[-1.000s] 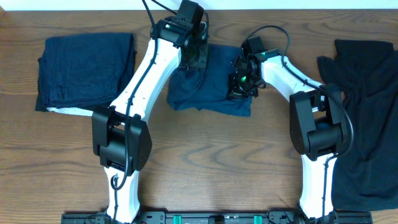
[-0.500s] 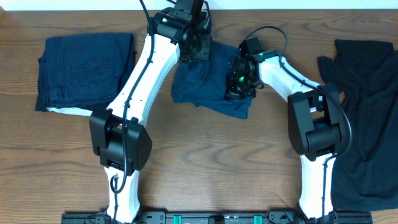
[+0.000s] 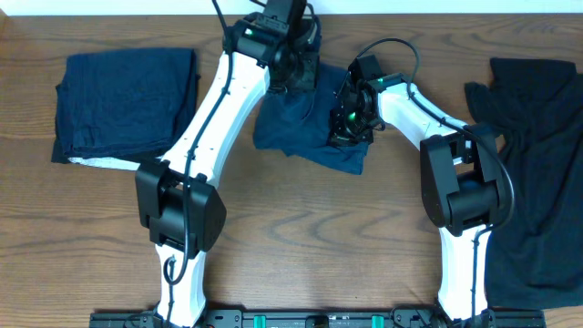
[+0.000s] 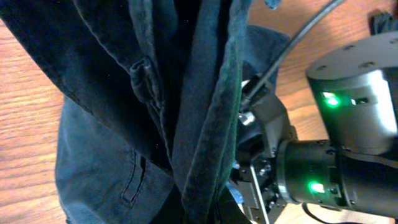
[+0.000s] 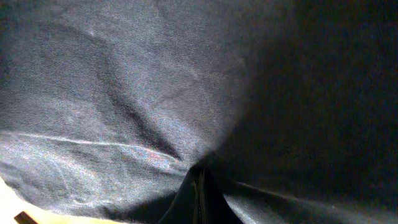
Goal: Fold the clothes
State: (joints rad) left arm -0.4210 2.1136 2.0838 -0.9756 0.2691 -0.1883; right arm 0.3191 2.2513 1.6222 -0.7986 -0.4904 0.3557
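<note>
Bright overhead, dim blurry wrist views

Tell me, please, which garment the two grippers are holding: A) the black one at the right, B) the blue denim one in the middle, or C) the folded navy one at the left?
B: the left gripper and the right gripper are both shut on the denim garment in the middle, while the folded navy garment and the black garment lie to either side, untouched.

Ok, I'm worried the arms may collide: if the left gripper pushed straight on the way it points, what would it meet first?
The denim garment hanging from its own grip comes first; close behind, it seems, the right arm's wrist, though depth is hard to judge.
</note>
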